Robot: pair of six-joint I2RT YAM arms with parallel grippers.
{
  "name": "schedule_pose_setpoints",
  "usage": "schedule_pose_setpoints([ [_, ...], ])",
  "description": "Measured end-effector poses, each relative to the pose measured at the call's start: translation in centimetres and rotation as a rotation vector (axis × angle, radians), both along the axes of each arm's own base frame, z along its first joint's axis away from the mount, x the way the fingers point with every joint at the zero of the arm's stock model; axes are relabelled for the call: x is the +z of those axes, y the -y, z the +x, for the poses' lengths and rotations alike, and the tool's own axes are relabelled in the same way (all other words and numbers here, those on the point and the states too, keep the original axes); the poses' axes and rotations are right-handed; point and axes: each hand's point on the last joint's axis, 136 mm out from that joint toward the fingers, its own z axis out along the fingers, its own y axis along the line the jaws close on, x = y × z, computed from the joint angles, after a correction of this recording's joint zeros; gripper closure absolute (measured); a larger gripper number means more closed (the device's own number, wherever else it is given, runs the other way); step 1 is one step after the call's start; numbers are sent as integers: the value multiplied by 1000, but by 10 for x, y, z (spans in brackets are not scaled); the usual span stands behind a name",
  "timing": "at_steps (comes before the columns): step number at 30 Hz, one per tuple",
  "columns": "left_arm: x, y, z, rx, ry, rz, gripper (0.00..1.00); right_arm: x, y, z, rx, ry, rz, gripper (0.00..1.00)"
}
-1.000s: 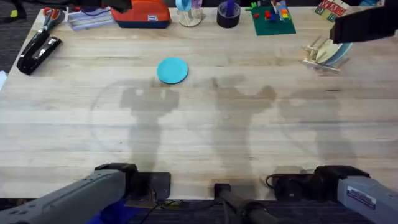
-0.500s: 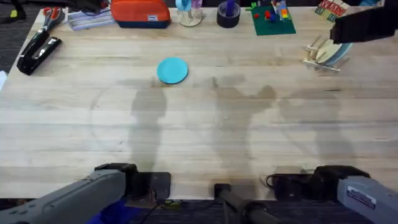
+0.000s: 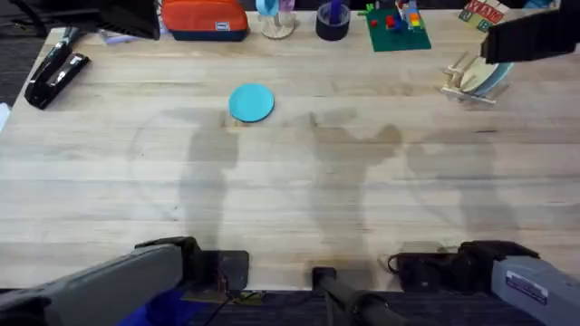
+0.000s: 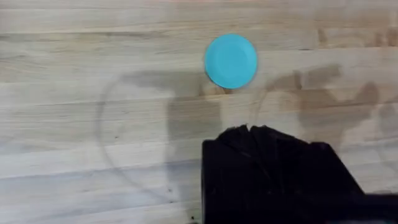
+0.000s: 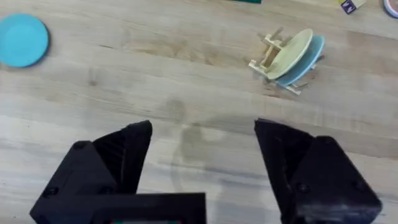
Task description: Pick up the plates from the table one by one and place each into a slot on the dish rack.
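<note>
A bright cyan-blue plate (image 3: pixel 251 102) lies flat on the table (image 3: pixel 299 190), left of the middle toward the far side. It also shows in the left wrist view as plate (image 4: pixel 231 60) and in the right wrist view as plate (image 5: pixel 22 40). The dish rack (image 3: pixel 460 81) stands at the far right with a cream plate (image 5: pixel 291 51) and a pale blue plate (image 5: pixel 309 58) upright in its slots. My left gripper (image 4: pixel 249 130) is shut and holds nothing, well short of the cyan plate. My right gripper (image 5: pixel 204 142) is open with nothing between its fingers, short of the rack.
Along the far edge stand a black stapler (image 3: pixel 54 77), an orange case (image 3: pixel 204 18), a dark tape roll (image 3: pixel 333 23) and a green baseplate with bricks (image 3: pixel 397 27). A dark object (image 3: pixel 535 36) overhangs the rack at the top right. Both arms reach over the table from the near edge.
My left gripper at the far left edge has shifted slightly toward the near side over the items there, and its shadow on the table moved with it. The plates and my right arm have not moved.
</note>
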Motion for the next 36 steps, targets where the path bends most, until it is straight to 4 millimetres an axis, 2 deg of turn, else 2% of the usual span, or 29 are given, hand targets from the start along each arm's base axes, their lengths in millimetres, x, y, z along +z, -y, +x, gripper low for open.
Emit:
schedule_pose_setpoints([
  [8,-26,0,10,-61,-22,-155,958,0,0,0,0,0,0,7],
  [20,-101,13,31,-132,-118,-298,958,0,0,0,0,0,0,7],
  [36,-167,19,64,-180,-246,-425,958,0,0,0,0,0,0,7],
])
